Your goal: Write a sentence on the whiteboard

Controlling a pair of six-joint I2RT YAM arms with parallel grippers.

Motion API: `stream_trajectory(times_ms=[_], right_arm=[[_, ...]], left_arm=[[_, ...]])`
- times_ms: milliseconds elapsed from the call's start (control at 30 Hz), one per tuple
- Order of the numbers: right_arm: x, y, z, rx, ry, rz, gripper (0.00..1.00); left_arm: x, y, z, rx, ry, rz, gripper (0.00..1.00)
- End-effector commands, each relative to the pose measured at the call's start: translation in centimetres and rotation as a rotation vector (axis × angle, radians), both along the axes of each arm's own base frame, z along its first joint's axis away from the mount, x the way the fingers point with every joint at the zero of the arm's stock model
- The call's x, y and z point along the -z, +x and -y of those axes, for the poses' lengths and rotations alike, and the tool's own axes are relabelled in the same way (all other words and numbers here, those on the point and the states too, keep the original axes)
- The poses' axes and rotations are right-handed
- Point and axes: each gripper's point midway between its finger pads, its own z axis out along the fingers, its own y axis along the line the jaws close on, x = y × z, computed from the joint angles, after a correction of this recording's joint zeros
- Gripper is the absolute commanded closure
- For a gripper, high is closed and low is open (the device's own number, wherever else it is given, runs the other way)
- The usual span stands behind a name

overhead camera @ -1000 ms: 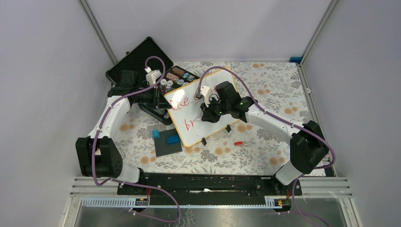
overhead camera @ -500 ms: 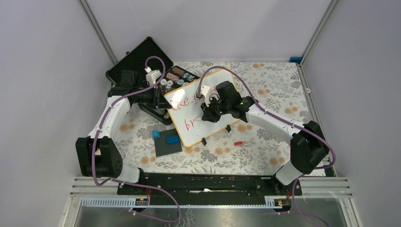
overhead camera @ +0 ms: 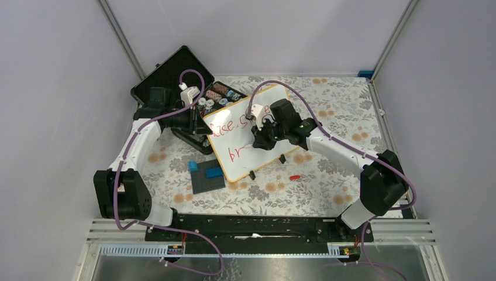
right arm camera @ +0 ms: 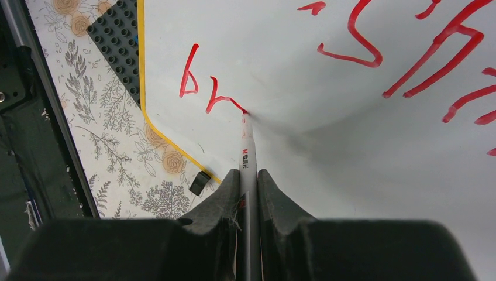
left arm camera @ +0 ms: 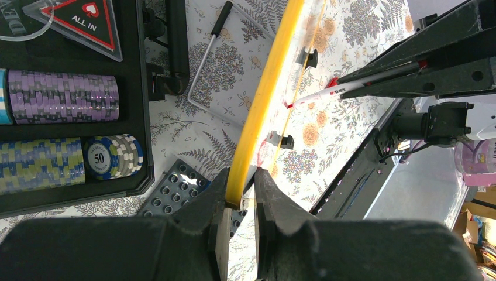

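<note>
The whiteboard (overhead camera: pixel 234 146), white with a thin yellow frame, stands tilted on the floral table. Red words (overhead camera: pixel 225 125) run across its upper line, and "br" (overhead camera: pixel 236 154) starts the lower line. My left gripper (overhead camera: pixel 202 121) is shut on the board's left edge, seen as a yellow rim (left arm camera: pixel 257 111) between the fingers. My right gripper (overhead camera: pixel 257 142) is shut on a white marker (right arm camera: pixel 247 153). Its red tip touches the board at the end of the "r" (right arm camera: pixel 219 100). The marker also shows in the left wrist view (left arm camera: pixel 345 89).
An open black case (overhead camera: pixel 175 76) with poker chips (left arm camera: pixel 61 96) lies behind the board at the left. A dark grey studded plate with blue blocks (overhead camera: pixel 207 174) sits in front of the board. A small red cap (overhead camera: pixel 294 176) lies on the table to the right.
My right gripper has shifted slightly right along the board with the marker. The left arm has not moved.
</note>
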Motion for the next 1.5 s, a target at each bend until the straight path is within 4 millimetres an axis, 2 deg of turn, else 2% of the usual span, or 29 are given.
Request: stream_trajectory(times_ms=[0,300,533,767,933,1100,1333,1467], right_arm=[[-1.3,1.4,0.6,0.027,0.012,0.066,1.00],[-0.1,0.2,-0.3,-0.012,0.003,0.034,1.00],[1.4,-0.8,0.0,-0.027,-0.020,0.006,1.00],[1.6,-1.1,0.3,-0.028,-0.030,0.012,1.00],[0.6,-0.6,0.6,-0.019,-0.040,0.047,1.00],[-1.4,0.5,0.5,-0.005,-0.023,0.091,1.00],[-3.7,-0.4,-0.4,-0.044,0.037,0.069,1.00],[-4.4,-0.2,-0.8,-0.049,0.054,0.067,1.00]], left_arm=[[0.5,1.1,-0.3,0.004,0.073,0.072,1.00],[0.4,1.1,-0.4,0.003,0.075,0.076,1.00],[0.5,1.1,-0.4,0.003,0.075,0.075,1.00],[0.5,1.1,-0.4,0.003,0.076,0.075,1.00],[0.5,1.1,-0.3,0.003,0.076,0.074,1.00],[0.3,1.0,-0.3,0.004,0.074,0.077,1.00],[0.4,1.0,-0.3,0.005,0.074,0.076,1.00],[0.4,1.0,-0.2,0.007,0.071,0.074,1.00]])
